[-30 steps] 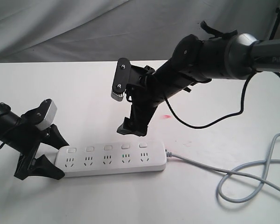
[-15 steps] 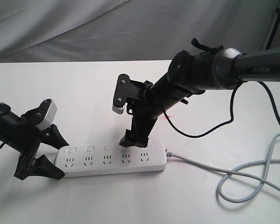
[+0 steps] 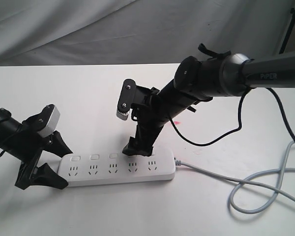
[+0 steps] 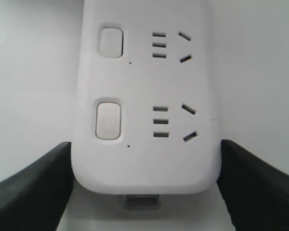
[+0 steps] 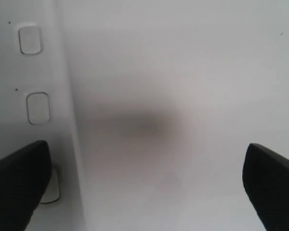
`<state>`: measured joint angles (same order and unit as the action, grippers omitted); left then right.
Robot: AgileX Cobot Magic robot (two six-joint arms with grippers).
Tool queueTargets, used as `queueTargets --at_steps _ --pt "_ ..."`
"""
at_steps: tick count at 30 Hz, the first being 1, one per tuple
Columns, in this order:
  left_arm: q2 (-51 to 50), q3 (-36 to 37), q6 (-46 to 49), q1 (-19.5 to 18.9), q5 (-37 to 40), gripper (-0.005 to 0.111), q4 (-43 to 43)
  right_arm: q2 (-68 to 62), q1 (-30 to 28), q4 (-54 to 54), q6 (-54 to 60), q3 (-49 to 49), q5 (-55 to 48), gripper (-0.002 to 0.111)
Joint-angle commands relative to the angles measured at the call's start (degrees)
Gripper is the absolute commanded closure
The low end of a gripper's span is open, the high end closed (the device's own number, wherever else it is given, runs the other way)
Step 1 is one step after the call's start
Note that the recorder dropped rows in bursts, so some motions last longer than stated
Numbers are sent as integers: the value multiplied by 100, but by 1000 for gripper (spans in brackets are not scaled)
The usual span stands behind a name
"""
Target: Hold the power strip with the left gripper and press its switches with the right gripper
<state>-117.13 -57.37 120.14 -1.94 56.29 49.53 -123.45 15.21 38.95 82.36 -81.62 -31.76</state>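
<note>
Nearest the camera, at 6 o'clock on the white table [image 3: 137, 211], the power strip [image 3: 103, 176] lies flat with its sockets up, its length running from 9 to 3 o'clock. Its grey cord [image 3: 265, 184] leaves the 3 o'clock end and curls into a loop at 4 o'clock.

At the 9 o'clock end the left gripper [image 3: 65, 168] straddles the strip. The left wrist view shows its two black fingers [image 4: 29, 187] set against the strip's long edges, one on each side, gripping the rounded end between them.

The five switches [image 3: 94, 157] run in a row along the far edge of the strip, one beyond each socket. The right gripper [image 3: 140, 146] comes down onto that row from 1 o'clock, its tip over the fourth switch counted from the held end. Its fingers [image 5: 19, 187] are spread wide. In the right wrist view one overlaps a switch and the other hangs over bare table beyond the strip. Whether the switch is pushed in cannot be told.

Farther back, the right arm [image 3: 211, 76] reaches in from 2 o'clock. A grey cloth [image 3: 88, 29] hangs at 12 o'clock.
</note>
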Motion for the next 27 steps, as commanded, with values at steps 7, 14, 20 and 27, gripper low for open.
queueTargets --at_steps 7,14,20,27 --pt "-31 -13 -22 22 -64 104 -75 -158 -28 -1042 -193 64 -97 3" --pt "-31 -13 -22 22 -64 104 -75 -158 -28 -1306 -438 64 -125 3" --pt "-31 -13 -22 22 -64 104 -75 -78 -28 -1003 -426 50 -137 3" --pt "-31 -13 -22 22 -64 104 -75 511 -28 -398 -358 50 -137 3"
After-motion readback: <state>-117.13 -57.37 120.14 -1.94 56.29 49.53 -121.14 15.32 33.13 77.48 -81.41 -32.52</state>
